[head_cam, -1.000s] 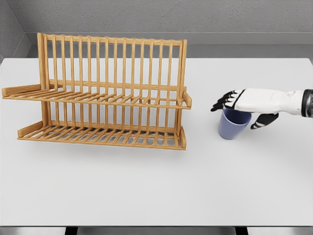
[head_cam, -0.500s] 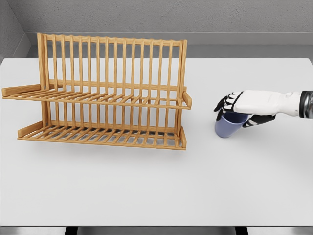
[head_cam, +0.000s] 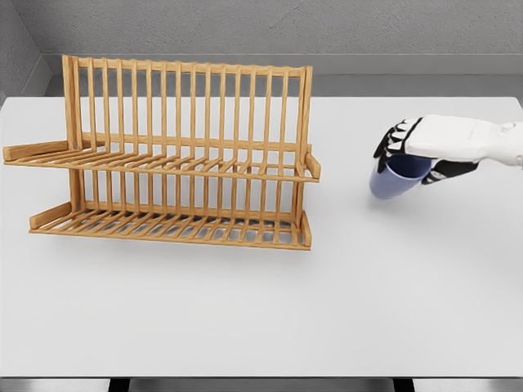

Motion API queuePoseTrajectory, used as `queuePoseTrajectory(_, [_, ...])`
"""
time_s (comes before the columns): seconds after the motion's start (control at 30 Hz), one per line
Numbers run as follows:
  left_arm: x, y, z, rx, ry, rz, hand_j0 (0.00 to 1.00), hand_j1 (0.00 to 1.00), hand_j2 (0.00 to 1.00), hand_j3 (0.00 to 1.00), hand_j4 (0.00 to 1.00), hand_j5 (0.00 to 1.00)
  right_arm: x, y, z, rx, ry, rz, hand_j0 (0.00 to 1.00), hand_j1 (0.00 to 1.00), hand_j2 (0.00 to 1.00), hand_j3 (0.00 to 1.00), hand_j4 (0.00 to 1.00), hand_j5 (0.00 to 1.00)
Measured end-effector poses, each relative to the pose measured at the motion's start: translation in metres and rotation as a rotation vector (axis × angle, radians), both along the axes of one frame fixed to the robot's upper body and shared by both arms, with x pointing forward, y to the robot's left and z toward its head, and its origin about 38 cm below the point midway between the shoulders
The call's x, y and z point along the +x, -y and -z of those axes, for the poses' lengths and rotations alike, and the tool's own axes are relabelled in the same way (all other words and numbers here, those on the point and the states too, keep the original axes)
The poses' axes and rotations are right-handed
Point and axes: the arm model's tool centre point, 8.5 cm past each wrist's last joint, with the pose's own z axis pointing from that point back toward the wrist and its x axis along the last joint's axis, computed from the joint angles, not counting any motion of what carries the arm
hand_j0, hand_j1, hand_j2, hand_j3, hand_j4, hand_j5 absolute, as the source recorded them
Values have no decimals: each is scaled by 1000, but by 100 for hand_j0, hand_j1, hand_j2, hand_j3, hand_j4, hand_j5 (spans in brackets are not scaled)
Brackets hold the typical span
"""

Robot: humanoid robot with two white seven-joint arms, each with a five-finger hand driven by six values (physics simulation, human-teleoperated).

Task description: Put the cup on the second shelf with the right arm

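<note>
At the right of the frame, head view: the white right hand (head_cam: 421, 151) reaches in from the right edge, dark fingers (head_cam: 394, 140) curled over the rim of the blue cup (head_cam: 395, 178).
Hand state: clamped on the cup from above; the thumb side tucks behind it.
Cup position: right of centre, hanging tilted under the palm, its base swung lower left; judging by the soft shadow on the table (head_cam: 261, 310), it is lifted clear.
Left arm: nowhere in this view.
Key relation: the rack (head_cam: 176, 155) stands well apart, to the left of hand and cup; its upper shelf (head_cam: 163, 163) sits at roughly the cup's height in the frame, so the coming move looks like a sideways carry leftward with some lift to clear the shelf's raised end rail (head_cam: 313, 166).
Cup axis: leaning, mouth toward the palm; it will probably need righting before it is set down.
Materials: cup smooth, matte, tapered; rack of warm wooden slats, two tiers with a tall barred back; table plain, pale, flat.
</note>
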Motion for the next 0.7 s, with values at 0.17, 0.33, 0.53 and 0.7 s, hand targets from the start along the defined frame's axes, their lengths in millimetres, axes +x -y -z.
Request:
queuePoseTrajectory(0.17, [0,0,0,0,0,0,100,100,100,100,100,100,0,1,-15,12,41,0,58,58,58,58,58,58])
queuePoseTrajectory(0.33, [0,0,0,0,0,0,100,100,100,100,100,100,0,3,-29,27,80,6,58,58,58,58,58,58])
queuePoseTrajectory(0.53, [0,0,0,0,0,0,100,100,100,100,100,100,-4,-6,-53,32,145,-30,58,58,58,58,58,58])
queuePoseTrajectory(0.7, [0,0,0,0,0,0,100,100,100,100,100,100,-13,-24,-69,32,194,-91,59,59,59,59,59,59])
